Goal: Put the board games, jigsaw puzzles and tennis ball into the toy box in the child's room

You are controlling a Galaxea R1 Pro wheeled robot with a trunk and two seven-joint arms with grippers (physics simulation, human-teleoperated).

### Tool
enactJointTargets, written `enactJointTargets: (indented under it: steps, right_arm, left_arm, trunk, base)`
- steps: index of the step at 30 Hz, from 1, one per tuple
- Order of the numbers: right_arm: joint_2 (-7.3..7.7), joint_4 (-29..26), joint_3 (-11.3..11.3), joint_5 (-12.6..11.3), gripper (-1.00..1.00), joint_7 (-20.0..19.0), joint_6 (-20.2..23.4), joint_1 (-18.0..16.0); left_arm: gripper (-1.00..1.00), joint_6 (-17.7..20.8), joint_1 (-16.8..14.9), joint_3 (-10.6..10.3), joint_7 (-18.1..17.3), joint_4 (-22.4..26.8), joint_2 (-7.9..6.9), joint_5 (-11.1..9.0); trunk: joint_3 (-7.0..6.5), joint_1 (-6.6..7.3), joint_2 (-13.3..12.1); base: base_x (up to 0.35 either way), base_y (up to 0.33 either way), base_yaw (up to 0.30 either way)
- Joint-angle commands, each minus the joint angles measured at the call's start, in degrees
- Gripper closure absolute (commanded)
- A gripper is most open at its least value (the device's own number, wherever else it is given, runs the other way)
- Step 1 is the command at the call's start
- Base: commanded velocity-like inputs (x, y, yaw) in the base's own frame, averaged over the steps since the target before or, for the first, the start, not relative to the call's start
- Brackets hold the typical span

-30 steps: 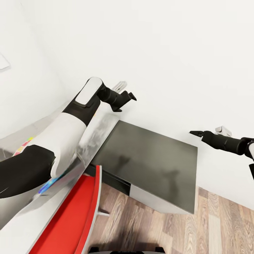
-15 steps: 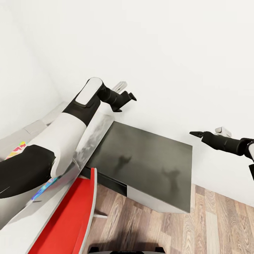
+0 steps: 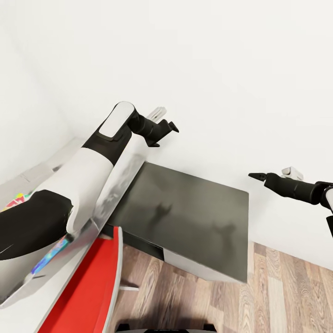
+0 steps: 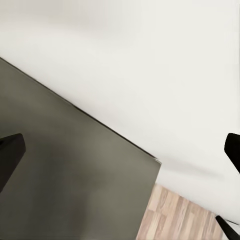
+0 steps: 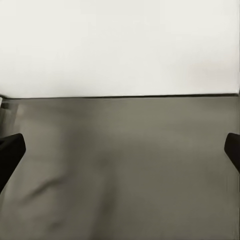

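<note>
Both grippers, left (image 3: 165,130) and right (image 3: 259,176), hang released and empty over the dark cabinet (image 3: 194,212), so the robot should turn toward the table (image 3: 115,175), where a puzzle (image 3: 16,200) peeks out at its far left.

White walls (image 3: 222,60) are seen meeting in a corner. A dark grey cabinet top (image 3: 185,212) is set against the wall, with a light grey front below. Wood-plank floor (image 3: 277,296) is shown beside it. A red chair (image 3: 88,291) is partly visible.
</note>
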State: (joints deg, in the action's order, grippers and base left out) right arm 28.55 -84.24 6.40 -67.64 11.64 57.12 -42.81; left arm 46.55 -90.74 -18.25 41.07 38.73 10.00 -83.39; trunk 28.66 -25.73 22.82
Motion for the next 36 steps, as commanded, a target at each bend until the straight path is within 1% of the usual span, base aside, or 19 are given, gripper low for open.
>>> enactJointTargets:
  steps: [1,9,14,17,19,21,23,24,27,28,31,34,36]
  right_arm:
    - [0.01,0.0,0.0,-0.6,-1.00,0.6,0.2,0.0]
    - [0.01,0.0,0.0,-0.6,-1.00,0.6,0.2,0.3]
    - [0.01,0.0,0.0,-0.6,-1.00,0.6,0.2,0.8]
    - [0.01,0.0,0.0,-0.6,-1.00,0.6,0.2,1.3]
    - [0.01,0.0,0.0,-0.6,-1.00,0.6,0.2,1.7]
    - [0.01,0.0,0.0,-0.6,-1.00,0.6,0.2,2.2]
    - [0.01,0.0,0.0,-0.6,-1.00,0.6,0.2,2.7]
    - [0.01,0.0,0.0,-0.6,-1.00,0.6,0.2,3.3]
    - [0.01,0.0,0.0,-0.6,-1.00,0.7,0.2,4.2]
    - [0.01,0.0,0.0,-0.6,-1.00,0.6,0.2,5.1]
    - [0.01,0.0,0.1,-0.5,-1.00,0.6,0.2,7.3]
    - [0.03,0.0,0.1,-0.3,-1.00,0.7,0.2,8.6]
    - [0.02,0.0,0.1,-0.2,-1.00,0.7,0.2,9.4]
  left_arm:
    - [-1.00,0.0,-0.1,0.0,0.6,0.0,0.00,-0.5]
    - [-1.00,-0.1,-0.1,0.0,0.6,-0.1,0.00,-0.5]
    - [-1.00,-0.1,-0.1,0.1,0.7,-1.3,0.00,-0.4]
    - [-1.00,-0.1,-0.1,0.2,0.7,-2.5,-0.27,-0.3]
    - [-1.00,-0.1,-0.1,0.2,0.7,-3.1,-0.81,-0.2]
    - [-1.00,-0.1,-0.1,0.2,0.7,-3.4,-1.94,-0.2]
    - [-1.00,0.0,-0.1,0.2,0.7,-3.7,-3.61,-0.2]
    - [-1.00,0.0,-0.1,0.2,0.7,-3.8,-5.67,-0.2]
    - [-1.00,0.0,-0.1,0.2,0.7,-3.8,-9.14,-0.2]
    - [-1.00,0.0,-0.1,0.1,0.7,-3.9,-10.99,-0.2]
    - [-1.00,0.0,-0.1,0.1,0.7,-3.9,-13.01,-0.1]
    - [-1.00,0.0,-0.1,0.0,0.7,-3.8,-13.83,0.1]
    - [-1.00,0.0,-0.1,-0.1,0.8,-3.7,-14.10,0.7]
  trunk:
    - [0.09,-0.05,0.1]
    - [0.09,-0.05,0.1]
    - [0.09,-0.05,0.1]
    - [0.09,-0.05,0.1]
    - [0.09,-0.05,0.1]
    - [0.09,-0.05,0.1]
    - [0.09,-0.05,0.1]
    - [0.09,-0.05,0.1]
    - [0.09,-0.05,0.1]
    - [0.09,-0.05,0.1]
    - [0.09,-0.05,0.1]
    - [0.09,-0.05,0.1]
    - [0.09,-0.05,0.1]
  base:
    - [0.144,0.000,-0.039]
    - [0.051,0.000,-0.014]
    - [0.009,0.000,-0.002]
    - [0.003,0.000,-0.001]
    - [0.001,0.000,0.000]
    - [0.001,0.000,0.000]
    - [0.000,0.000,0.000]
    - [0.000,0.000,0.000]
    - [0.000,0.000,0.000]
    - [0.000,0.000,0.000]
    - [0.000,0.000,0.000]
    - [0.000,0.000,0.000]
    - [0.000,0.000,0.000]
